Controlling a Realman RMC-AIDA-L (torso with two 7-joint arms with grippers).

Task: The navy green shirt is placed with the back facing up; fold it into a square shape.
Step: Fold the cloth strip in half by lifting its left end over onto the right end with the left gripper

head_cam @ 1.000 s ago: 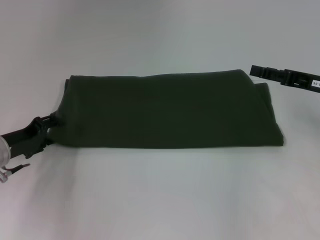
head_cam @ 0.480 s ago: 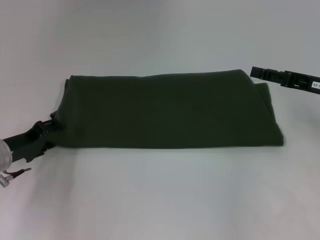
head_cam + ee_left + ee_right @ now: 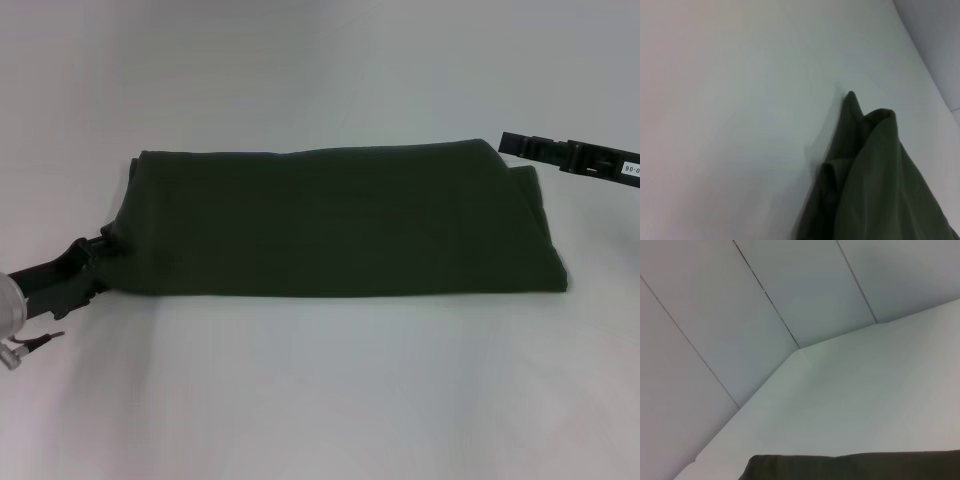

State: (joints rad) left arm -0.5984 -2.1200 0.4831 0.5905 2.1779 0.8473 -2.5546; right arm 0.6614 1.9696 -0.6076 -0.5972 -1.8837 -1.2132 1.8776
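one navy green shirt point(image 3: 340, 220) lies folded into a long band across the middle of the white table point(image 3: 320, 400), plain side up. the left gripper point(image 3: 100, 250) sits at the band's near left corner, touching the cloth, part open. the right gripper point(image 3: 515, 145) hovers just beside the far right corner, its opening impossible to tell.

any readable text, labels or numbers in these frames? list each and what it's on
White label on the right gripper arm, at the shirt's far right corner: small dark characters, roughly "90-0", cut off at the frame edge.
navy green shirt: plain back side up, folded into a long band, no print showing.
Left gripper, at the shirt's near left corner: no markings visible.
White table: no text.
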